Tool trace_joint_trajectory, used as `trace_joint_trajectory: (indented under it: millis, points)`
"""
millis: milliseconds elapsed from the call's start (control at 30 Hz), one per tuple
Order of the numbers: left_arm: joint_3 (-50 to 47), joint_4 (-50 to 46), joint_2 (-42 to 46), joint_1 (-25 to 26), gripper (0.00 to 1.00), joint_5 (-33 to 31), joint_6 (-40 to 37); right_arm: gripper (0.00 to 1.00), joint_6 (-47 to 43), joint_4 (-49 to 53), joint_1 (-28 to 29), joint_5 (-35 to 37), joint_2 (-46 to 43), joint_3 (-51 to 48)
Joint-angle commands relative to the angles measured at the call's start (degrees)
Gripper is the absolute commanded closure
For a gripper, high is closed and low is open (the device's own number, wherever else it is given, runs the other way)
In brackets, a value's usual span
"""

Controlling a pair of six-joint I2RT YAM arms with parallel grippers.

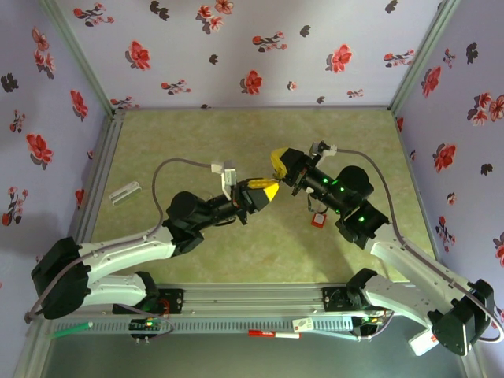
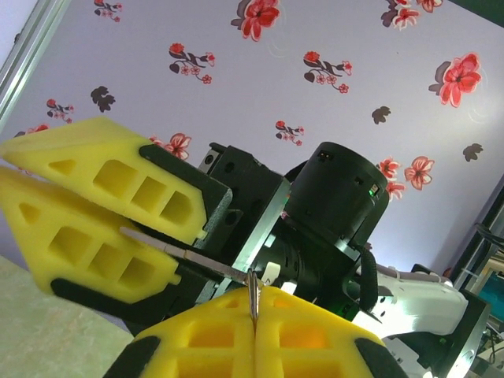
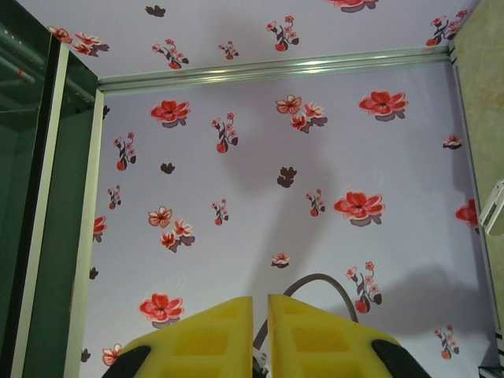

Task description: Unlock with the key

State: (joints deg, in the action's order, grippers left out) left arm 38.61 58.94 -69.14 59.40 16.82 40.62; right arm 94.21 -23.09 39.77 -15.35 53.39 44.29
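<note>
The left gripper (image 2: 253, 311), at the bottom of its own wrist view, has its yellow fingers pressed together on the key (image 2: 189, 255). The key's thin metal part pokes up and to the left, to the crack between the fingers of the right gripper (image 3: 261, 303). Those fingers are almost together, and I cannot tell if they pinch the key
</note>
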Motion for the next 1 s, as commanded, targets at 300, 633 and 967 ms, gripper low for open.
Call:
trace_joint_trajectory:
  millis: [300, 633, 967]
  points:
    - [-1.93, 2.38, 0.94, -0.82, 1.00, 0.82, 1.81, 1.00, 0.00, -0.08, 0.40, 0.33, -0.87, 0.97]
    - [-0.20, -3.81, 3.38, -1.54, 0.37, -0.01, 8.29, 1.00, -6.26, 5.88, 0.31, 0.33, -0.45, 3.58]
    - [4.28, -15.97, 4.43, -2.21, 0.28, -1.72, 16.40, 1.00, -7.93, 5.60, 0.31, -1.23, 4.40, 5.97]
